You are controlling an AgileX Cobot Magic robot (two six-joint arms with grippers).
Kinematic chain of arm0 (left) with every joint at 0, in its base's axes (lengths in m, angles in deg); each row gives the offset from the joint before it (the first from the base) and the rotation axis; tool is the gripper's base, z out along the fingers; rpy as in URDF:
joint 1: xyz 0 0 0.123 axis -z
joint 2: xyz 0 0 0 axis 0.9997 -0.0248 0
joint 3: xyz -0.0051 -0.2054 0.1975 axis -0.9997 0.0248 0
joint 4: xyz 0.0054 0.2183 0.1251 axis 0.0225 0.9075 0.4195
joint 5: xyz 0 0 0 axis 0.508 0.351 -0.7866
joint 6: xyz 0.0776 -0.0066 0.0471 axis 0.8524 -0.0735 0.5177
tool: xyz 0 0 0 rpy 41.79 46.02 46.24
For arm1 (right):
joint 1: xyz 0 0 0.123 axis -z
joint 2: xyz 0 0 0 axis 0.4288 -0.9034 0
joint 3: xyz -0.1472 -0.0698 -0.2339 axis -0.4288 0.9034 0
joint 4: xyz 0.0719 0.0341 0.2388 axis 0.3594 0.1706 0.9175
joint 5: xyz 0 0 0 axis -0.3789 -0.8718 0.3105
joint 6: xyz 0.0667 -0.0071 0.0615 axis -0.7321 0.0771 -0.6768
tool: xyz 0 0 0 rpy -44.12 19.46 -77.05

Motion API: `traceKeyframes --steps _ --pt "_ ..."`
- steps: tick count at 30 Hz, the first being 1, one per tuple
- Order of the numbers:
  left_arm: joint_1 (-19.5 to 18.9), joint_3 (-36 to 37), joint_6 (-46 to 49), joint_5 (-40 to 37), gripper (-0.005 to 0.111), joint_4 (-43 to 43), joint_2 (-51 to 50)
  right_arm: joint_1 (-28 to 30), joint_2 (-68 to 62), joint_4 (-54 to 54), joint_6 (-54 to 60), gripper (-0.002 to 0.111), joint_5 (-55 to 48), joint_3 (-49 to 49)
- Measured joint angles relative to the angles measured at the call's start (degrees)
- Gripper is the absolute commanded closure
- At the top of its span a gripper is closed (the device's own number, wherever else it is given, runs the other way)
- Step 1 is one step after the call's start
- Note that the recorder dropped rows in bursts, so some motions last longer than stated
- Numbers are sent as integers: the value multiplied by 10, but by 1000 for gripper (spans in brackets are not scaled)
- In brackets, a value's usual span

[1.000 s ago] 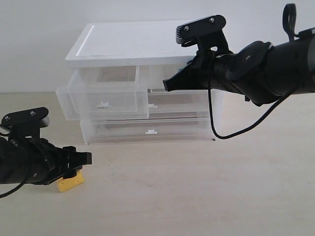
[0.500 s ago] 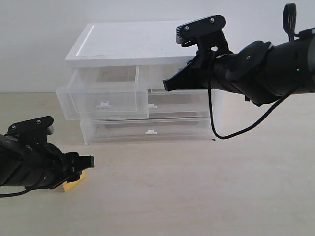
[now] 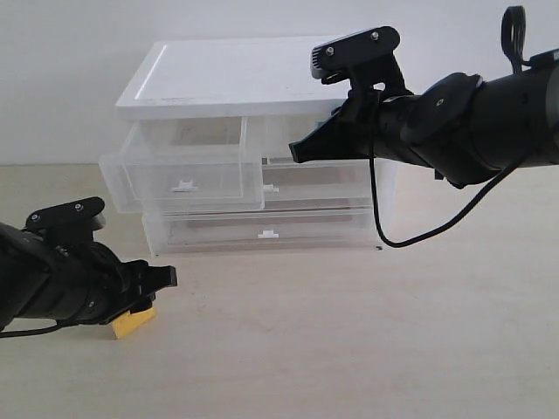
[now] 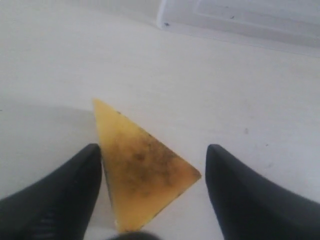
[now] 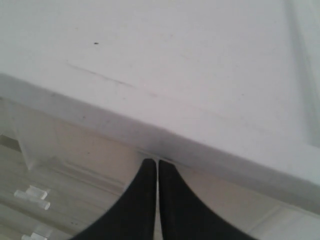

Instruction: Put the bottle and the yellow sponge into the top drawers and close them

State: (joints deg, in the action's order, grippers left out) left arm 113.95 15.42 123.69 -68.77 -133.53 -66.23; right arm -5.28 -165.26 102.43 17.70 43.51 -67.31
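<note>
The yellow sponge (image 4: 140, 167), a stained triangular wedge, lies flat on the table between the fingers of my left gripper (image 4: 153, 147), which is open and not touching it. From outside, the left gripper (image 3: 166, 278) sits low over the sponge (image 3: 133, 322) at the front left. The left top drawer (image 3: 183, 179) is pulled out and empty. My right gripper (image 5: 152, 162) is shut on nothing, its tips against the right top drawer's front (image 5: 90, 145) just under the lid. From outside, the right gripper (image 3: 297, 153) covers most of that drawer (image 3: 281, 135). The bottle is out of view.
The drawer cabinet has a white top (image 3: 236, 74) and two full-width drawers below, shut, with white tab handles (image 3: 268, 234). Its base corner (image 4: 165, 22) is just ahead of the sponge. Bare beige table (image 3: 349, 332) stretches across the front and right.
My left gripper has dropped and slid right, bringing its open fingers down around the sponge. The right arm and the drawers have not moved.
</note>
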Motion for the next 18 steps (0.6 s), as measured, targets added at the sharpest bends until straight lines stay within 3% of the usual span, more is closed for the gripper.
traceKeyframes --steps 4,18 --pt "0 -9 3 -7 33 0 -1 0 0 0 0 108 0 0" --pt "0 -13 9 3 34 1 -43 0 0 -2 2 108 -1 0"
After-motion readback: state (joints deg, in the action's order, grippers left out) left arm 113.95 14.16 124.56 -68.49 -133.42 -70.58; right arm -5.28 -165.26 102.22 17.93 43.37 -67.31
